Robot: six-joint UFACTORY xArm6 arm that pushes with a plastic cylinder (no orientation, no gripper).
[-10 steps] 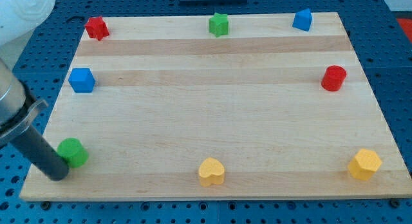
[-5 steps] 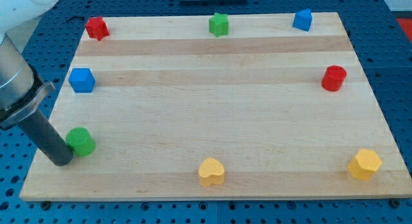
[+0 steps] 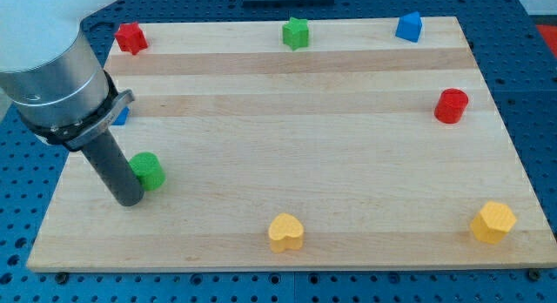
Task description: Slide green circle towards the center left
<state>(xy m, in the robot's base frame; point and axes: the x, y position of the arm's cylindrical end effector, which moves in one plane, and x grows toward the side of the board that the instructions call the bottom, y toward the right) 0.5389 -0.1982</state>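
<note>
My tip [image 3: 130, 198], a plain rod that has no jaws to open or close, touches the green circle [image 3: 149, 170] from its lower left, near the board's [image 3: 305, 164] left edge.

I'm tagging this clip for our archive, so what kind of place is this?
Probably a robotics lab bench: a pale wooden board lies on a blue perforated mounting plate, small coloured blocks like the green circle sit around it, and my tip rests just left of that circle.
</note>
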